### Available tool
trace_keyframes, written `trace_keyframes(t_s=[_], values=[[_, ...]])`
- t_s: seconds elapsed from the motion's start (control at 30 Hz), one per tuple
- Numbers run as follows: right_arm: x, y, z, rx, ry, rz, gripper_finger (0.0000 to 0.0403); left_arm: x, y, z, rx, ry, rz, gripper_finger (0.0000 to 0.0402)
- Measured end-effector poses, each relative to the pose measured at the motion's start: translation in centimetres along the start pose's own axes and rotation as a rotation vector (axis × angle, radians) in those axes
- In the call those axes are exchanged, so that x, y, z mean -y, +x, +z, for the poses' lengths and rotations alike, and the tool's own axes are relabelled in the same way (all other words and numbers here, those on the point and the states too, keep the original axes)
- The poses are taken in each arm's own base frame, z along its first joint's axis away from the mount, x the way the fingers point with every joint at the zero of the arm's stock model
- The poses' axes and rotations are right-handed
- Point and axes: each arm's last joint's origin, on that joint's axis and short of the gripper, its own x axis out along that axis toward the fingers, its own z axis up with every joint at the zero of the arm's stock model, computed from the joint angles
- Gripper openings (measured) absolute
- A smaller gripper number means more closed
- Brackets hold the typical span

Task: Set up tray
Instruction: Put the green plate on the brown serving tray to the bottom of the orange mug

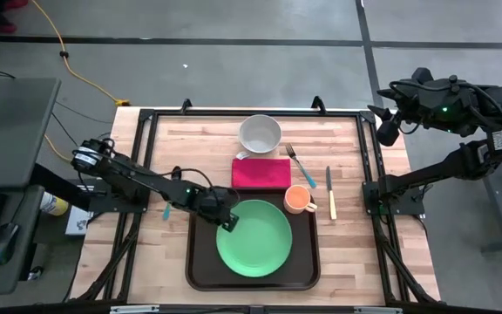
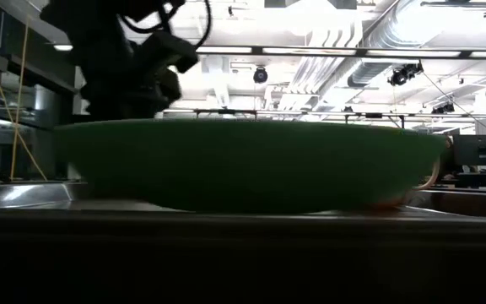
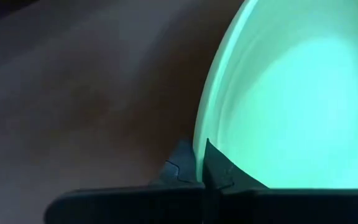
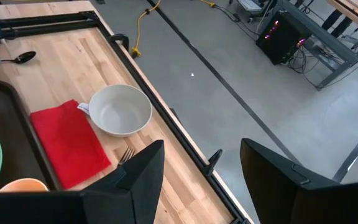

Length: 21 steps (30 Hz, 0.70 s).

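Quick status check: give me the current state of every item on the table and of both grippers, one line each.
tray: flat on the table, holding the plate.
green plate: on the tray, left rim pinched.
left gripper: shut on the plate's rim.
right gripper: open, raised at the table's far right corner.
white bowl: upright, empty.
red napkin: folded flat.
orange cup: upright, at the tray's corner.

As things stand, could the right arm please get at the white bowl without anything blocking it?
Probably yes: the right pincer hangs open off the table's far right corner, and the bowl sits uncovered at the far edge, with nothing between them.
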Motion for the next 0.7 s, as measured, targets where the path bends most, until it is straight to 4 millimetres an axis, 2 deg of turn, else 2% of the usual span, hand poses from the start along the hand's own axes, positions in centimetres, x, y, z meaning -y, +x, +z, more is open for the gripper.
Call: trace_keyframes(t_s=[0.23, 0.5, 0.7], values=[[-0.1, 0.0, 0.0, -0.003, 0.000, 0.026, 0.0191, 2.8, 0.7, 1.2, -0.007, 0.068, -0.009, 0.0014], [-0.1, 0.0, 0.0, -0.005, -0.001, 0.043, 0.0191, 6.1, 1.4, 2.1, -0.083, 0.188, 0.090, 0.0014], [-0.2, 0.0, 0.0, -0.008, 0.001, 0.068, 0.0191, 6.7, 1.7, 2.6, -0.112, 0.243, 0.179, 0.0014]])
